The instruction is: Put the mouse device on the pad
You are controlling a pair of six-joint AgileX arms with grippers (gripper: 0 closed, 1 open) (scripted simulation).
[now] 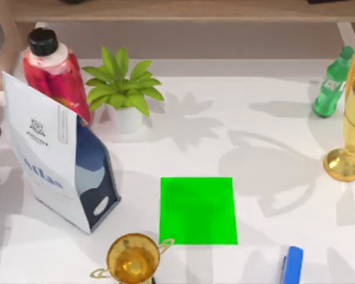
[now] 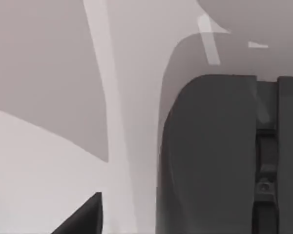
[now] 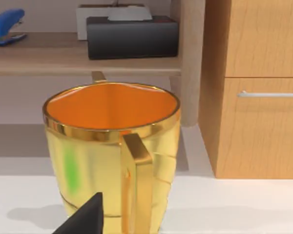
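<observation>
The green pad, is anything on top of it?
Nothing lies on the green pad; its whole top shows bare. What is underneath it is covered.

Close to the camera, a shiny gold trophy cup (image 3: 110, 156) with an orange interior and a squared handle, standing on a white table (image 3: 244, 207). Behind it, a wooden shelf (image 3: 83, 63) carrying a blue stapler (image 3: 7, 25) and a dark box (image 3: 132, 36). A wooden cabinet (image 3: 263, 87) with a metal drawer handle (image 3: 269, 93). A dark gripper fingertip (image 3: 83, 218) in front of the cup.
</observation>
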